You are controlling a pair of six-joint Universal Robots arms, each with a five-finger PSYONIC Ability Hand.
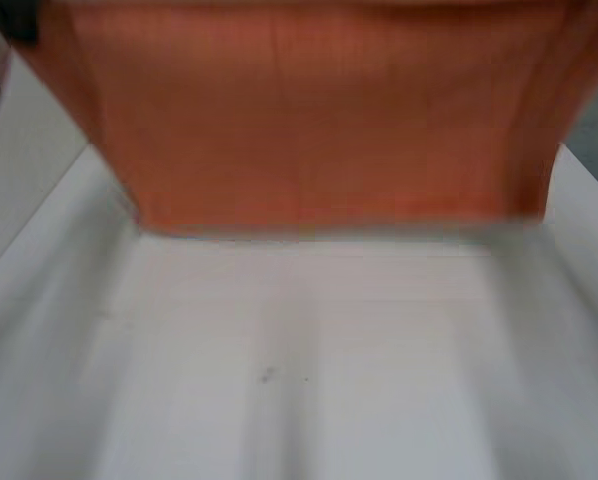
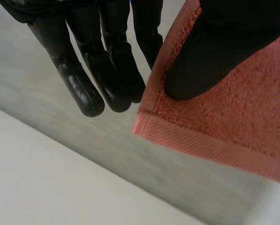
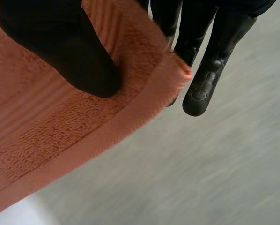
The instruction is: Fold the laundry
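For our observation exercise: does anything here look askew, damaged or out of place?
Nothing stands out. The left hand and the right hand each pinch a corner of the orange towel between thumb and fingers. Its hem looks whole and its edge runs level over the white table, which bears only a tiny dark speck.

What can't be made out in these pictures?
Head view: top of orange towel, cut off by the edge.
Left wrist view: fingertips of the left robot hand, behind the towel corner.
Right wrist view: likewise for the right robot hand.
Head view: speck on the table, too small.
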